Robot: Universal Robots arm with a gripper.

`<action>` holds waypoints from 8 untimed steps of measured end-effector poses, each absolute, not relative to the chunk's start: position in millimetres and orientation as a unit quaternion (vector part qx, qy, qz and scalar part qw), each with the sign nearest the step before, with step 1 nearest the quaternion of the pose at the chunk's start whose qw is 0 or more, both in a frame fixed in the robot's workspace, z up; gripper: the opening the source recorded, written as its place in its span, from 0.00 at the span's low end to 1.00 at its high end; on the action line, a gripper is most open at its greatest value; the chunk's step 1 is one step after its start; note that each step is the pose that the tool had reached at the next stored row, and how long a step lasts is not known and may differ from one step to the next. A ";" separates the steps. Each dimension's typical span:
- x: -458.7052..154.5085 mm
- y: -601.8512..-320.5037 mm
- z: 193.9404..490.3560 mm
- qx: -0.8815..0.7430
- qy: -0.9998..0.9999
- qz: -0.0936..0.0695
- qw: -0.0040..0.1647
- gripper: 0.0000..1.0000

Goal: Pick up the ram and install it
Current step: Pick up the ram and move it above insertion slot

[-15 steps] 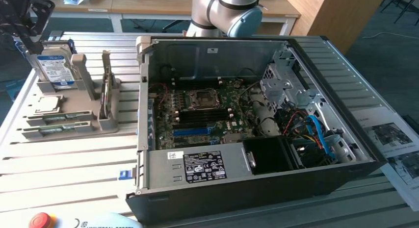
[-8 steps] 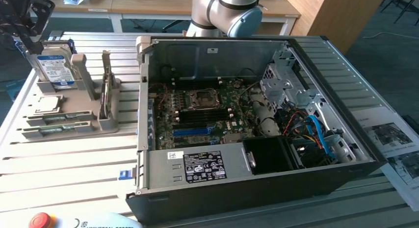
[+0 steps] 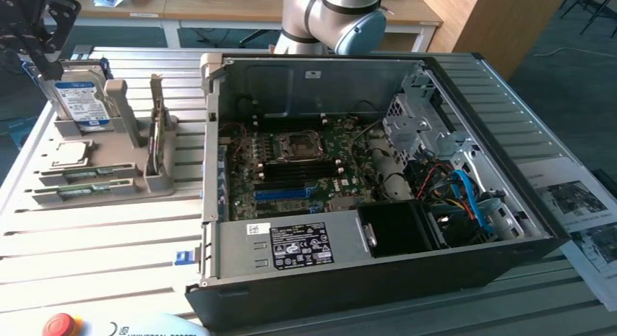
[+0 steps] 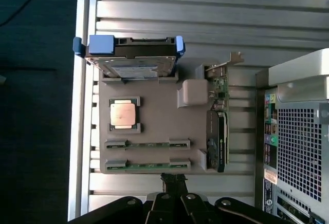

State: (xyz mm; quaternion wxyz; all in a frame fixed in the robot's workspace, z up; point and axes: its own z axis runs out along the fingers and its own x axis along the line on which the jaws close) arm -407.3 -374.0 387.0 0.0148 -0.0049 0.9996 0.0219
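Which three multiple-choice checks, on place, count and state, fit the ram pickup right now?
1. Where are the ram sticks? A grey holder; B motherboard slots; C floor.
2. How many ram sticks lie there? A one; B two; C four.
3. The gripper is: A open; B shut, empty; C shut on a stick.
Answers: 1 A, they sit in the grey holder's slots; 2 B, two green sticks show side by side; 3 B, it is closed with nothing in it.

Cannot read the print on the black-and-white rectangular sticker [image 3: 302, 246]. See only part of the red round button [image 3: 60, 326] and of the black gripper [image 4: 174, 179], both edge-cropped.
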 end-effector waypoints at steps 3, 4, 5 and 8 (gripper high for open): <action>-407.2 -374.0 386.9 -0.032 0.999 0.022 0.014 0.10; -407.2 -374.0 386.8 -0.041 0.999 0.022 0.014 0.10; -407.3 -374.0 386.8 -0.050 0.998 0.022 0.014 0.10; -407.2 -374.0 386.7 -0.077 0.997 0.023 0.013 0.10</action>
